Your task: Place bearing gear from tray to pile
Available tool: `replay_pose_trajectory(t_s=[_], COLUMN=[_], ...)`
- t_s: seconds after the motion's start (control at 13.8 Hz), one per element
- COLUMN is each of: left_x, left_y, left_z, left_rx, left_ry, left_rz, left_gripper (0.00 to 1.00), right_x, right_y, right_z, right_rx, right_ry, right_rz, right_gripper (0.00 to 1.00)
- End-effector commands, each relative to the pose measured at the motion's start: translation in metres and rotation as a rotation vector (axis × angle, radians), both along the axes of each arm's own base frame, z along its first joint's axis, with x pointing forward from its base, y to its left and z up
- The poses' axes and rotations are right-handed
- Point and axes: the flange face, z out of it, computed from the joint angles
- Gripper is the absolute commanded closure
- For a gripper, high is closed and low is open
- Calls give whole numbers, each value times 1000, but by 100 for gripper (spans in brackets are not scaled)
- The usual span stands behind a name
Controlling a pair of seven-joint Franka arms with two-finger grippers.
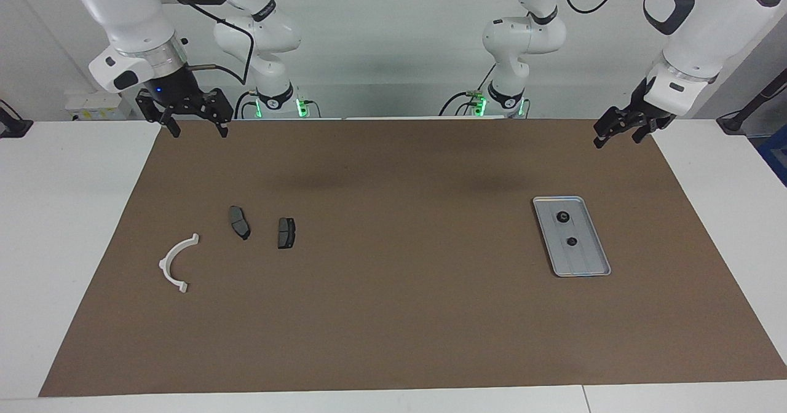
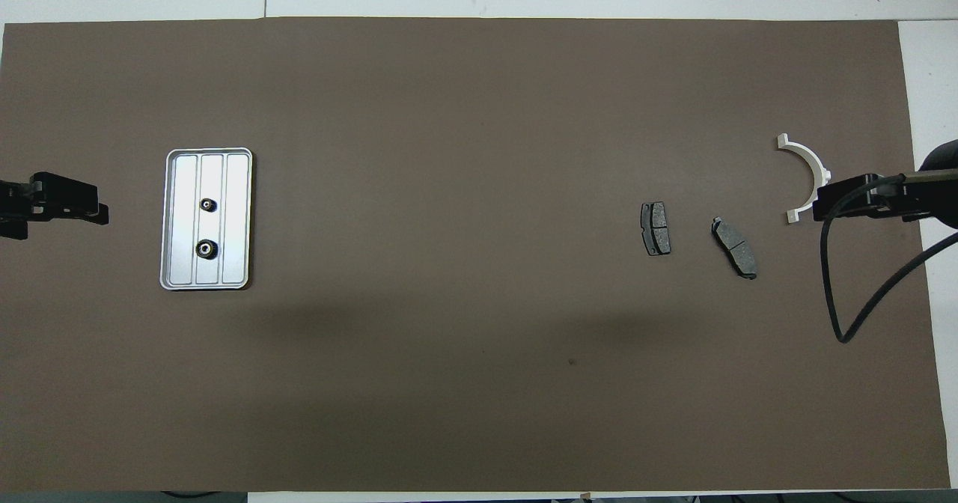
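**Q:** Grippers first, please. How wide are they, and do they hold anything?

**A:** Both black two-finger grippers hang in the air with nothing in them. The right gripper (image 1: 193, 127) is spread wide, fingers pointing down, above about the middle of the mat's edge at the right arm's end. The left gripper (image 1: 621, 131) hangs above about the middle of the mat's edge at the left arm's end; its fingers look parted, and it touches nothing. Both arms wait.

**Q:** Where are the gears?

**A:** Two small black round bearing gears lie in the flat rectangular silver metal tray (image 1: 590, 268) with rounded corners, a raised rim and lengthwise ridges. One gear (image 1: 562, 217) sits nearer to the robots, the other gear (image 1: 571, 241) farther from them, both along the tray's middle channel. The tray lies toward the left arm's end of the table.

**Q:** And the pile?

**A:** Toward the right arm's end, three loose parts lie apart from each other: a white semicircular plastic arc bracket (image 1: 170, 263) closest to that end's edge, then two dark grey pad-shaped pieces, one (image 1: 239, 222) beside the bracket and another (image 1: 286, 233) closer to the table's middle.

**Q:** What about the surface and room?

**A:** A brown mat (image 1: 393, 327) covers most of a white table (image 1: 61, 228). A pale wall stands at the robots' edge.
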Motion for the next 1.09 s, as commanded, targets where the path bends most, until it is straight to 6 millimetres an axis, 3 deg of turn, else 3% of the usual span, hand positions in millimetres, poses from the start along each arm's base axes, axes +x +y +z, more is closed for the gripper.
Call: replay_pose_trajectory(t_s=[0.0, 0.22, 0.36, 0.73, 0.87, 1.02], left_x=[2, 2, 1, -6, -7, -11], left_y=[3, 4, 15, 12, 11, 11], left_z=[4, 3, 3, 5, -14, -51], left_rx=[14, 15, 30, 30, 30, 29], left_ry=[-14, -10, -9, -12, -33, -50], left_rz=[-13, -20, 0, 0, -2, -2], left_gripper=[0, 0, 0, 0, 0, 0], right_x=[-5, -5, -4, -2, -2, 2], right_y=[0, 0, 0, 0, 0, 0], right_z=[1, 1, 1, -1, -2, -8], right_rx=[8, 8, 8, 8, 7, 6], right_ry=[-5, -6, -7, -8, -8, 1], right_rz=[23, 23, 23, 23, 23, 22], right_gripper=[0, 0, 0, 0, 0, 0])
